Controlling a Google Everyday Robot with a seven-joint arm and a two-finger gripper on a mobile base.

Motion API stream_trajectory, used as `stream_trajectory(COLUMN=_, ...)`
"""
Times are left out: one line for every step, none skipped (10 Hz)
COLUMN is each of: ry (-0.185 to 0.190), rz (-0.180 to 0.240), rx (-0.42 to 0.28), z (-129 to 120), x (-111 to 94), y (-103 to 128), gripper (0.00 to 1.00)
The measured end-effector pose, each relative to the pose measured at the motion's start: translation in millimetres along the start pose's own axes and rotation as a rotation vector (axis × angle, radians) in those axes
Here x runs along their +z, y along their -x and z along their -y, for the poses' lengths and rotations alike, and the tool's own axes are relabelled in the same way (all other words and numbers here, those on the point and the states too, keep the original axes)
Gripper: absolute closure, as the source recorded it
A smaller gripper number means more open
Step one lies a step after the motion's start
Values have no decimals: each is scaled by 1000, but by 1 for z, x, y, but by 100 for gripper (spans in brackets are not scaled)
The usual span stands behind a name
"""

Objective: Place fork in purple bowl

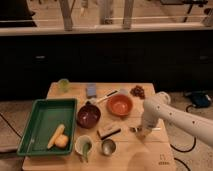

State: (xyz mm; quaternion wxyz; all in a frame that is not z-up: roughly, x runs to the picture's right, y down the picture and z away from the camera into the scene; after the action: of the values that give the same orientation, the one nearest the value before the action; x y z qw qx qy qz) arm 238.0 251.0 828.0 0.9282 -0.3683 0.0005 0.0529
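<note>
The purple bowl sits at the table's middle, just right of the green tray. My gripper points down at the table's right side, its tip at or just above the wood, to the right of the bowl. A slim pale streak lies on the table right beside the gripper's tip and looks like the fork. The white arm hides part of it. I cannot tell whether the gripper touches it.
An orange-red bowl stands between the purple bowl and my arm. A white-and-black utensil, a blue block and a pale green cup are behind. A green tray, a dark bar and two cups are in front.
</note>
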Motion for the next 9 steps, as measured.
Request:
stream_trajectory(ry=4, rz=-2, rx=-2, z=-2, x=-1, y=0, gripper=84)
stream_trajectory(ry=8, rz=-5, rx=0, z=-3, x=-2, y=-3, gripper=94)
stream_trajectory(ry=9, rz=-6, rx=1, z=-4, x=-3, y=-3, gripper=99)
stream_trajectory(ry=8, rz=-6, rx=-1, z=-4, x=-3, y=-3, gripper=100)
stream_trajectory(ry=9, rz=-3, rx=-9, z=-4, x=-1, y=-3, gripper=100)
stream_trajectory(ry=6, rz=0, rx=-15, z=-4, x=0, y=-3, gripper=100)
stream_trajectory(ry=6, rz=1, rx=-15, z=-4, x=-1, y=-2, gripper=100)
stream_trajectory(ry=8, rz=1, rx=-17, z=-5, x=-1, y=-2, gripper=100)
stream_trajectory(ry=9, rz=1, rx=-16, z=-5, x=-1, y=-2, gripper=100)
